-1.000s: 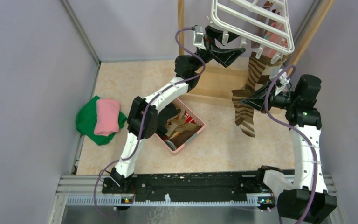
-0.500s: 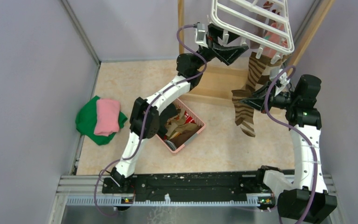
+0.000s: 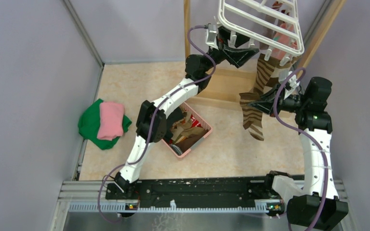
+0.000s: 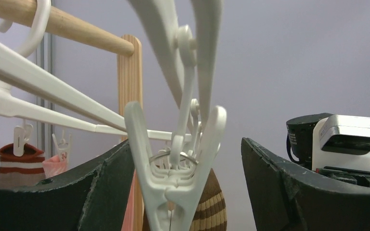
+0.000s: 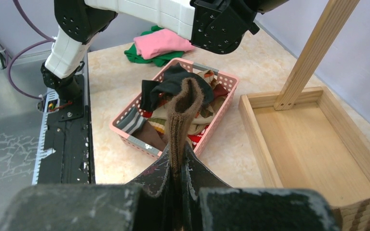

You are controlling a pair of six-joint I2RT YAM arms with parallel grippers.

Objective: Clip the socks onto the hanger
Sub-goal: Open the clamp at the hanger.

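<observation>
The white hanger hangs at the top, with small clips dangling beneath it. My left gripper is raised just under it. In the left wrist view one white clip hangs between the open fingers, close against the left one and apart from the right. My right gripper is shut on a brown and cream striped sock. The sock's folded edge sticks up out of the jaws. The same sock shows behind the clip. Other socks hang clipped further along.
A pink basket with several loose socks stands on the table under the left arm. Folded green and pink cloths lie at the left wall. The wooden stand's base tray and post are behind the right gripper.
My left gripper has moved slightly right under the hanger, bringing a clip between its jaws, which have narrowed a little. The right arm and the sock have not moved.
</observation>
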